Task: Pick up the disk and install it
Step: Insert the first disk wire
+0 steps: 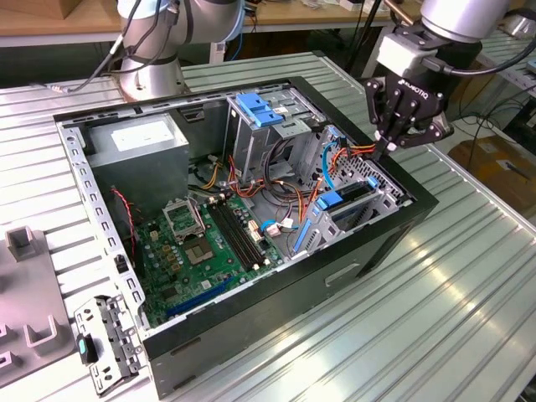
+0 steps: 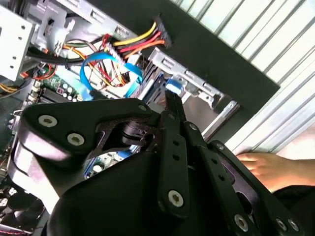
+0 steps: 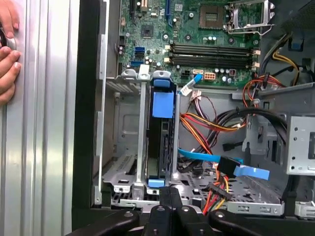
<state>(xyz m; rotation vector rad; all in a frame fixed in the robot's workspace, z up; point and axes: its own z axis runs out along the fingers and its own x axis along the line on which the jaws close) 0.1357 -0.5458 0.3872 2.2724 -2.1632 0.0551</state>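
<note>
The disk (image 1: 350, 198) stands on edge in the grey drive bay (image 1: 377, 205) at the exterior view's right end of the open computer case. Its dark body sits between blue carrier tabs. In the first wrist view the disk (image 3: 162, 132) runs straight away from my gripper (image 3: 170, 194), inside the bay slot. My gripper (image 1: 385, 152) hangs just above the case's rim over that bay. Its black fingers are shut together with nothing between them. In the second wrist view the fingertips (image 2: 173, 103) point at a blue tab (image 2: 173, 84) of the disk.
A green motherboard (image 1: 201, 243), a power supply (image 1: 138, 142) and a tall grey cage with a blue clip (image 1: 255, 109) fill the case. Orange, red and light-blue cables (image 3: 211, 157) lie beside the bay. A person's hand (image 3: 6, 54) rests on the ribbed table outside the case wall.
</note>
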